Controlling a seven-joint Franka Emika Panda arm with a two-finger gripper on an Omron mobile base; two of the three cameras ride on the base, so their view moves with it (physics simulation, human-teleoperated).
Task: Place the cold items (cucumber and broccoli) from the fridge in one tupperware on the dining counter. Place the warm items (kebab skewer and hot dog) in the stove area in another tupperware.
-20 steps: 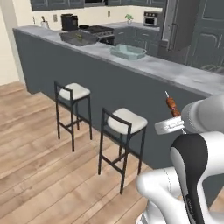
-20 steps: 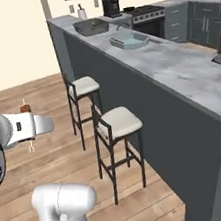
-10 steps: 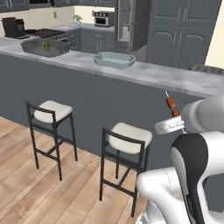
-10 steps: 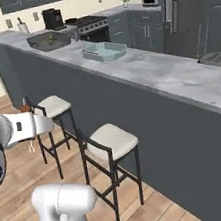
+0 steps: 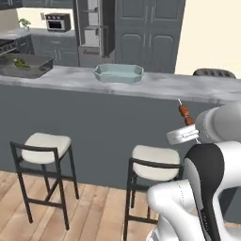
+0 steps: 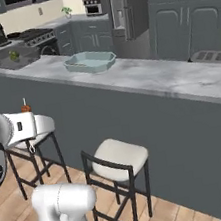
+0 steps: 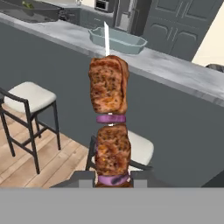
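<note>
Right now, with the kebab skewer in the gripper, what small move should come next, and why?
Probably carry the kebab skewer up and forward toward the empty light tupperware on the counter. The gripper is shut on it, above counter height; the darker tupperware already holds something green.

You are looking along the tool, which is clamping the lower end of the kebab skewer; it is standing upright before you. Behind it, a pale tupperware is sitting on the grey bench, and two stools are standing below
</note>
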